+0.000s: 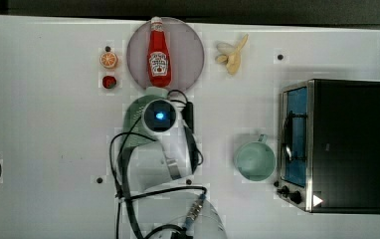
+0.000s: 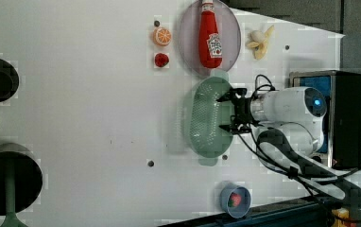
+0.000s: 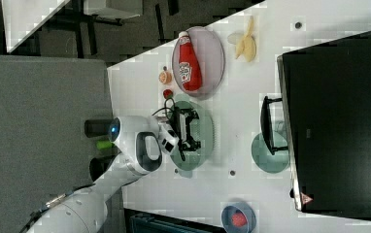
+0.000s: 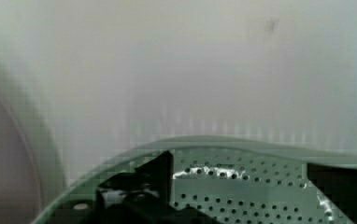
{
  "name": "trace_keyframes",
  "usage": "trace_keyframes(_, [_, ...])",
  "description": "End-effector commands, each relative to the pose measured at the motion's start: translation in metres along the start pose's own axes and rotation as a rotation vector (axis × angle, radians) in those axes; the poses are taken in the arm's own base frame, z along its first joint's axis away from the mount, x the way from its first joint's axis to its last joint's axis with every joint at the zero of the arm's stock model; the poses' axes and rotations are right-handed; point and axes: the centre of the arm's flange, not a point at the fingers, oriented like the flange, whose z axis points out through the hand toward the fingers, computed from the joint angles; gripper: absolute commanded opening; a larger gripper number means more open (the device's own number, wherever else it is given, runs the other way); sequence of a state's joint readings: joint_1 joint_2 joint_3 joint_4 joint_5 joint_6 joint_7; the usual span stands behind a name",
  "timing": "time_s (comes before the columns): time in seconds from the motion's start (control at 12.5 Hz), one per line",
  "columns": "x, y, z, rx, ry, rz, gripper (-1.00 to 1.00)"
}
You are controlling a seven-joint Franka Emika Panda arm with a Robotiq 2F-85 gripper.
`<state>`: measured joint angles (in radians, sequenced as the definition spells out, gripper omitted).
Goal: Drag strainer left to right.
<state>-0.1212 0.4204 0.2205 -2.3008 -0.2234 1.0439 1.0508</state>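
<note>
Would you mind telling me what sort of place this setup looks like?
Probably a lab tabletop staged as a mock kitchen: a toaster oven, a ketchup bottle on a plate, and a strainer.

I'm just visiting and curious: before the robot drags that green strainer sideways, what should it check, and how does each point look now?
1. Fingers open: ok, the gripper is spread wide.
2. Fingers over the strainer: ok, they sit above its bowl.
3. Fingers hooked against the strainer's wall: cannot tell.
4. Room toward the top view's right: ok at first, but the mint-green mug and toaster oven stand further along.
5. Plate with ketchup bottle: not ok, it almost touches the strainer's rim.
</note>
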Motion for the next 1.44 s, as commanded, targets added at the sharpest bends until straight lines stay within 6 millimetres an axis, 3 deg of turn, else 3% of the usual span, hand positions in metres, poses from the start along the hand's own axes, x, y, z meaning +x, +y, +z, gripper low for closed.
trace_keyframes(0.08, [0.039,0.006,-0.007,0.002,0.017,-0.064,1.0])
trace_keyframes(0.8, [0.117,0.007,-0.004,0.02,0.043,-0.032,1.0])
trace_keyframes(1.28, [0.15,0.013,-0.002,0.013,0.059,-0.009,1.0])
trace_keyframes(1.44, [0.148,0.012,-0.005,0.02,0.059,-0.029,1.0])
